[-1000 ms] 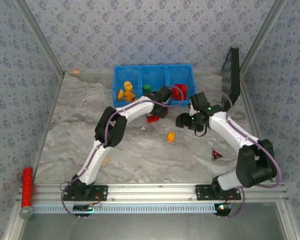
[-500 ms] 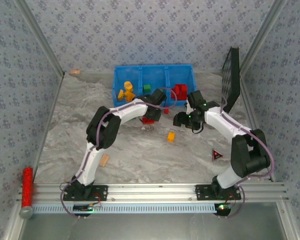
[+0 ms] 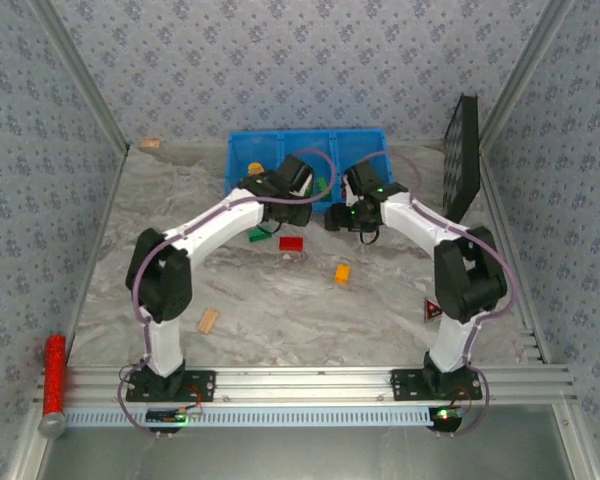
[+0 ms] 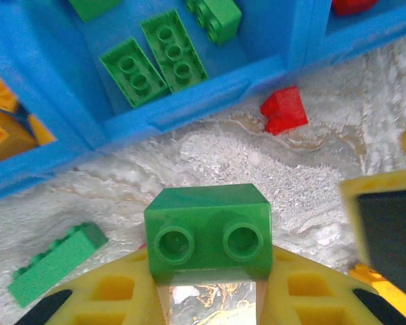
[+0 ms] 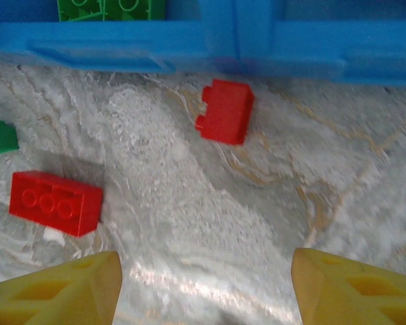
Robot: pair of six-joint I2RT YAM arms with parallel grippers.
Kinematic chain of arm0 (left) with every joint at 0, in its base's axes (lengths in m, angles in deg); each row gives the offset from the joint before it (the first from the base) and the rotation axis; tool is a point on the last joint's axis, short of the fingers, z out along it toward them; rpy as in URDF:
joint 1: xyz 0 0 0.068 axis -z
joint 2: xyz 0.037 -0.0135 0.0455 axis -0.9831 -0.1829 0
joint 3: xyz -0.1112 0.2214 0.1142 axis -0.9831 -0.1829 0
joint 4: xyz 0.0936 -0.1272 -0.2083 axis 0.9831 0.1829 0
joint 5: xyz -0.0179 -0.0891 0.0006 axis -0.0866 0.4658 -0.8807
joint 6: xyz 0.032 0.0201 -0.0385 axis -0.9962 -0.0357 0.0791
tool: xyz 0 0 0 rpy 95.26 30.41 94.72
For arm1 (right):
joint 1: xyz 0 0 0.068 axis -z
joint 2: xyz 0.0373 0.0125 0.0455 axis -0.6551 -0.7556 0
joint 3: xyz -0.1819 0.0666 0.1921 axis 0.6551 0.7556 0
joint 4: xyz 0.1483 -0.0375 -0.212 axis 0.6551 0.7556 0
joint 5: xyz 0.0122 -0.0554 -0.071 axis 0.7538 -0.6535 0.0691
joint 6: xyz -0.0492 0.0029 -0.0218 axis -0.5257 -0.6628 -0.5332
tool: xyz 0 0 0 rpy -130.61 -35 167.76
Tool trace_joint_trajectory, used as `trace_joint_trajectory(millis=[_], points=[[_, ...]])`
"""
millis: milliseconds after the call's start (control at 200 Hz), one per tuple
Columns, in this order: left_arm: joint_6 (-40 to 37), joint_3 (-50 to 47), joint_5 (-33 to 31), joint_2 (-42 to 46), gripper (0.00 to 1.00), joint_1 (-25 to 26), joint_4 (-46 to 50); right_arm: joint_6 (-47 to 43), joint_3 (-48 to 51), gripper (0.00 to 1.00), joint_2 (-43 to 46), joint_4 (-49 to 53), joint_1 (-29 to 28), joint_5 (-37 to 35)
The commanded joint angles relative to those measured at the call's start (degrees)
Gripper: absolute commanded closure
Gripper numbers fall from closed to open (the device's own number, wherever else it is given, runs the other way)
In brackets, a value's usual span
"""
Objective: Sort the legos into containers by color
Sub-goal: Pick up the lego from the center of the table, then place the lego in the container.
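My left gripper (image 4: pixel 208 263) is shut on a green two-stud lego (image 4: pixel 208 229), held over the table just in front of the blue bin's (image 3: pixel 242 150) middle container (image 4: pixel 189 112). That container holds several green legos (image 4: pixel 164 54); orange ones (image 4: pixel 0 128) lie in the left container. In the top view the left gripper (image 3: pixel 298 200) sits at the bin's front wall. My right gripper (image 5: pixel 204 271) is open with nothing between its fingers, over bare table beside the left one (image 3: pixel 342 215). A small red lego (image 5: pixel 224 112), a longer red lego (image 5: pixel 54 202) and a green lego (image 5: pixel 0 137) lie on the table.
An orange lego (image 3: pixel 342 272) lies mid-table. A tan wooden block (image 3: pixel 209 320) lies near the left arm. A red glittery cylinder (image 3: pixel 55 375) stands at the front left, a black grid panel (image 3: pixel 463 160) leans at the back right, and a red triangular piece (image 3: pixel 433 310) lies by the right arm.
The left gripper carried the green lego left, along the bin's front to the middle container. The right gripper moved up and left, toward the bin's front wall.
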Motion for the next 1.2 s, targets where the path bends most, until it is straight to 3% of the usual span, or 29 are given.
trace_joint_trajectory(millis=[0,345,725,1029,1194], points=[[0.2,-0.4,2.3,3.5,0.75,-2.4,3.0,-1.4,-3.9,0.31,-4.1,-1.2,-1.5,-6.1],[-1.3,2.5,1.4,6.8,0.75,-5.8,1.1,2.6,-8.2,0.31,-11.6,-1.3,-3.0,-14.3],[-1.7,15.7,2.0,-7.9,0.75,-6.0,-4.6,2.4,-9.1,0.3,-15.1,-6.0,-3.3,-15.3],[1.2,26.8,3.2,-21.8,0.76,-5.9,-2.1,2.7,-10.2,0.3,-16.7,-6.0,-3.6,-15.8],[1.7,35.7,2.8,-28.4,0.69,-5.8,2.8,2.9,-10.2,0.33,-17.2,-5.8,-3.9,-15.9]])
